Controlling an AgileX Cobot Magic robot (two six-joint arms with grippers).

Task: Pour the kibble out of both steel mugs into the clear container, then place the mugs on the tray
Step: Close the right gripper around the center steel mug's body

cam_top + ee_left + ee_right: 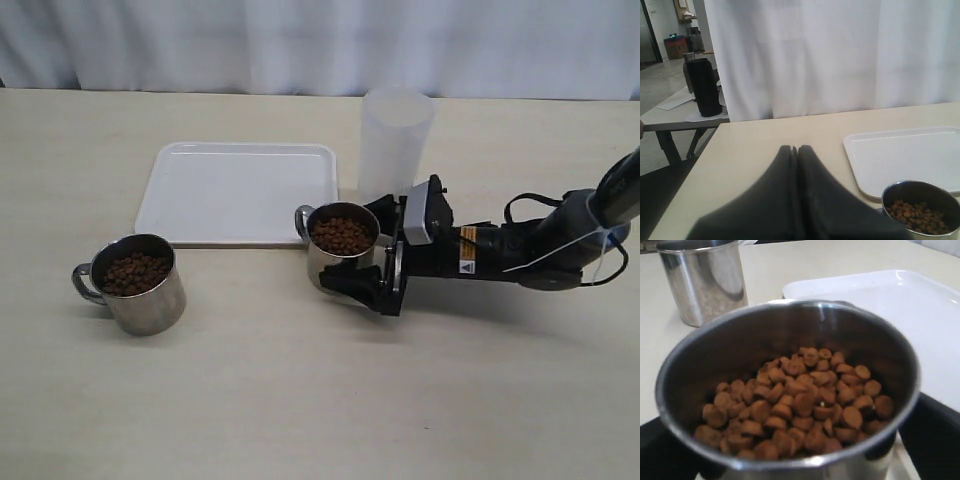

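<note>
The right gripper (358, 255) is part open around a steel mug (322, 260) of kibble (342, 235), the clear container (394, 140) at its one o'clock. The left gripper (797, 150) has its fingers pressed together.

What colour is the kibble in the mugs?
Dark brown. The kibble shows best in the right wrist view.
</note>
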